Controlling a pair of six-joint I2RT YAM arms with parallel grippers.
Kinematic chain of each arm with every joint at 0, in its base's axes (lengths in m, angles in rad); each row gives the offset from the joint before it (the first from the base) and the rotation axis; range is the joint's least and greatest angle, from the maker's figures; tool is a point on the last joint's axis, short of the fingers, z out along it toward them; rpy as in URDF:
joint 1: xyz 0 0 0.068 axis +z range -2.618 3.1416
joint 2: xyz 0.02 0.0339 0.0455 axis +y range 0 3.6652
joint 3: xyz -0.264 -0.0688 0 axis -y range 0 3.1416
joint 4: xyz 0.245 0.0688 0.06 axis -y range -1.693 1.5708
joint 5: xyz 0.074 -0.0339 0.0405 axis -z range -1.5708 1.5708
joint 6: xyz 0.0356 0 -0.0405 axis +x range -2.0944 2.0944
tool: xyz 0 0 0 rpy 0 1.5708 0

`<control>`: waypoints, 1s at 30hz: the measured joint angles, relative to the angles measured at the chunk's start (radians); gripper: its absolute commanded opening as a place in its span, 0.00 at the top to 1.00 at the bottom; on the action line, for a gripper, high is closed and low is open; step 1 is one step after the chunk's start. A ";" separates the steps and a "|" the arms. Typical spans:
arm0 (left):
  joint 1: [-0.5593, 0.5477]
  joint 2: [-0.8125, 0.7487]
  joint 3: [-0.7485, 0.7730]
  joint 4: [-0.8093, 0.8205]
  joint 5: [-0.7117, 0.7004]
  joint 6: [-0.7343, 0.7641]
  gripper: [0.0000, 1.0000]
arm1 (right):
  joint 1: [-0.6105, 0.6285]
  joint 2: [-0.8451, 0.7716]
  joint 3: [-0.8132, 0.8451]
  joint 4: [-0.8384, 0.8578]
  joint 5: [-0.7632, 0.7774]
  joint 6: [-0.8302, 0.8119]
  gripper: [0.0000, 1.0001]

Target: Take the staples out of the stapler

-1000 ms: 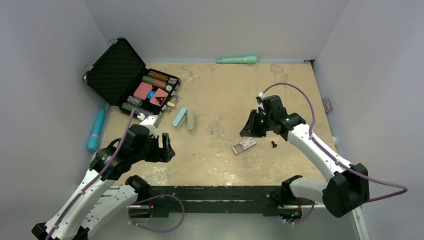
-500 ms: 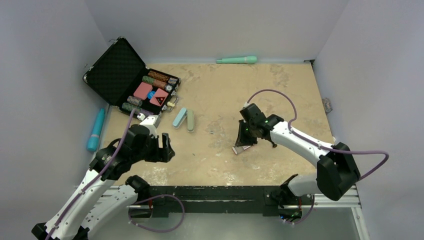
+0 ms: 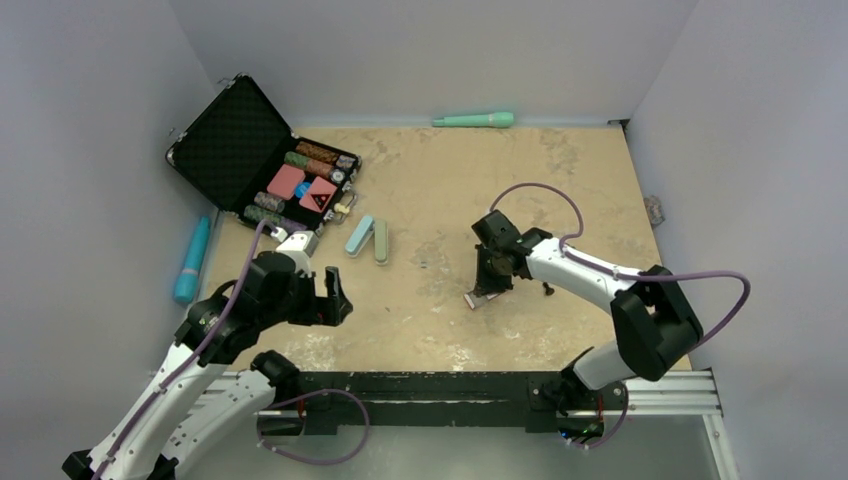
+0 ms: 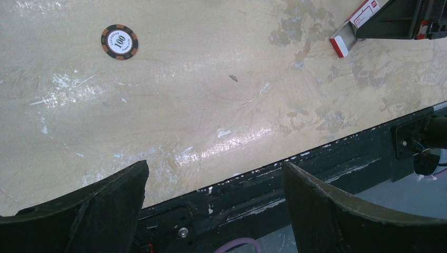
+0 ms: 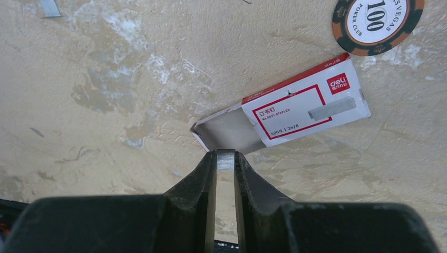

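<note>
The stapler (image 3: 368,239) lies left of centre as two long parts side by side, one pale blue and one green, and neither gripper is near it. My right gripper (image 5: 225,156) is shut on a short silver strip of staples (image 5: 225,159). It holds the strip right at the open end of a red-and-white staple box (image 5: 300,108), which also shows in the top view (image 3: 487,292). My left gripper (image 4: 213,166) hangs open and empty over the table's near edge, well left of the box (image 4: 358,20).
One poker chip (image 5: 377,21) lies beyond the box's far end, and another chip (image 4: 119,41) shows in the left wrist view. An open black case (image 3: 225,140) of chips sits back left. A blue cylinder (image 3: 192,260) lies at the left wall and a green tool (image 3: 474,120) at the back.
My right arm has come down, carrying its gripper to the box's open end. The left gripper's jaws have spread wider; that arm has barely moved.
</note>
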 measured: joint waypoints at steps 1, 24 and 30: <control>0.000 0.000 0.000 0.000 0.000 0.000 0.00 | 0.000 0.008 -0.002 0.005 0.001 -0.001 1.00; 0.000 0.004 0.000 0.000 0.000 0.000 0.00 | 0.000 0.070 -0.003 0.025 0.049 -0.031 0.84; 0.000 0.004 0.000 0.000 0.000 0.000 0.00 | 0.000 0.071 -0.003 0.027 0.050 -0.034 0.66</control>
